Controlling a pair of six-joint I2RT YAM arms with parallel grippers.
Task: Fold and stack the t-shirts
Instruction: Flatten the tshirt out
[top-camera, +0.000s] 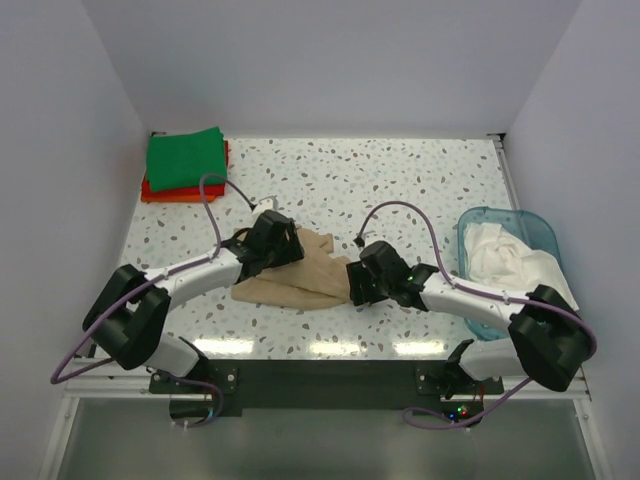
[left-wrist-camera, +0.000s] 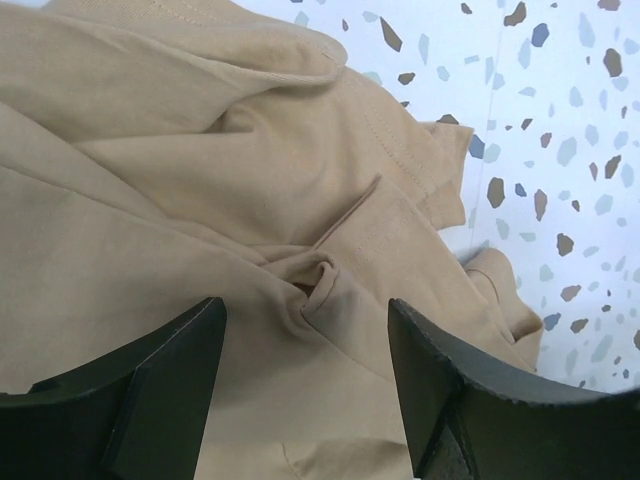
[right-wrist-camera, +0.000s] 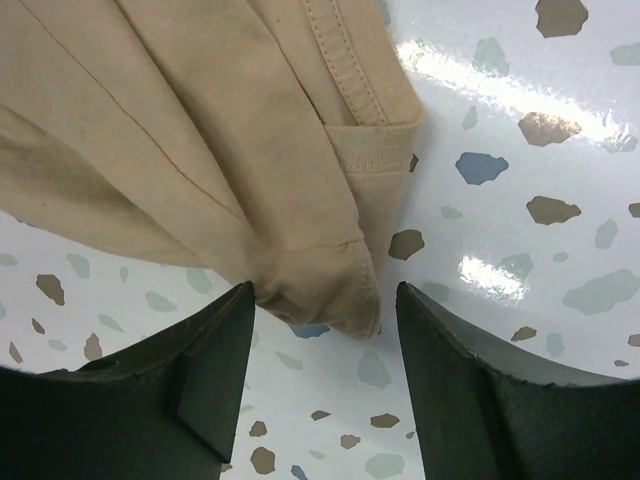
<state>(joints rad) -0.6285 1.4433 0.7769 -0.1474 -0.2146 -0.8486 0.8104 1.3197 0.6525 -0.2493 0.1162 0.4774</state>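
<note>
Tan shirt (top-camera: 300, 275) is crumpled mid-surface (top-camera: 400, 180) between the two arms, not spread flat. Green shirt (top-camera: 185, 155) is folded on top of the red-orange shirt (top-camera: 150, 188) at the far-left corner. White shirt (top-camera: 510, 255) is bunched in the tub (top-camera: 530, 222) on the right. Left hand (left-wrist-camera: 305, 380) is open and low over the shirt's left part. Its fingers (left-wrist-camera: 170, 370) straddle a twisted pucker where several folds meet, and nothing is pinched. Right hand (right-wrist-camera: 325, 350) is also open, set at the shirt's right end. A hemmed corner sits between its fingers, close to the left one, with bare surface showing beside the other. Risks as I read them: the left hand closing on that pucker likely takes several layers at once, so a lift hauls the whole bundle instead of opening it out. The right hand's target is a thin corner sitting off-centre, so a close could catch only the hem edge and slip on the pull, or miss it and scrape the surface. If one side holds and the other doesn't, the shirt twists and the creases get folded in. I'd want a clean single edge in each hand before any lift.
</note>
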